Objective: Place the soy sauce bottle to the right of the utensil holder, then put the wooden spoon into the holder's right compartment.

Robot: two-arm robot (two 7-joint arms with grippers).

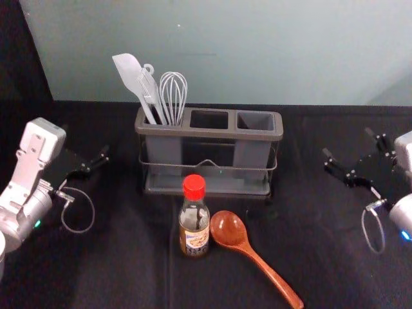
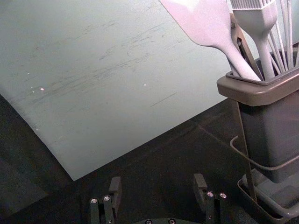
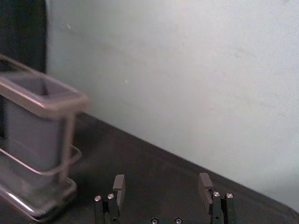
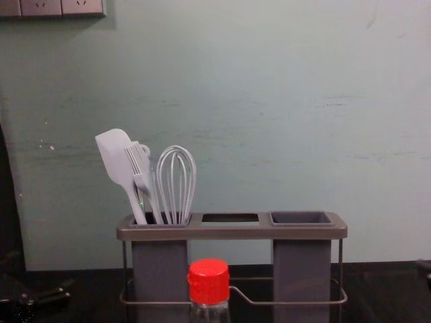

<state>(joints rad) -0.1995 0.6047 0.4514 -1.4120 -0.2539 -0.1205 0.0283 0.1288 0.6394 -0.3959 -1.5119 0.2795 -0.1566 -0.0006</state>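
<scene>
The holder (image 1: 207, 133) stood upright on the table (image 1: 132, 257), in front of the wall (image 1: 257, 58). Its left compartment (image 1: 163, 149) contained a spatula (image 1: 129, 72), a brush (image 4: 139, 168) and a whisk (image 1: 173, 96), with the heads of all three above the rim. The middle compartment (image 1: 209, 120) and the right compartment (image 1: 255, 121) had openings facing up. A wire rail (image 4: 256, 303) ran across the front of the holder, below the rim.

The bottle (image 1: 194, 222) stood upright in front of the holder, left of the holder's centre, with its red cap (image 1: 194, 187) on top. The spoon (image 1: 248, 248) lay on the table to the right of the bottle. Its bowl was just beside the bottle; contact between the two could not be confirmed. Its handle extended away from the holder and to the right.

The left gripper (image 1: 87, 147) was positioned to the left of the holder, above the table. In the left wrist view, the left gripper (image 2: 158, 179) had its fingers wide apart and gripped nothing.

The right gripper (image 1: 348, 144) was positioned to the right of the holder, well apart from the spoon. In the right wrist view, the right gripper (image 3: 162, 178) had its fingers set wide, with nothing between them
</scene>
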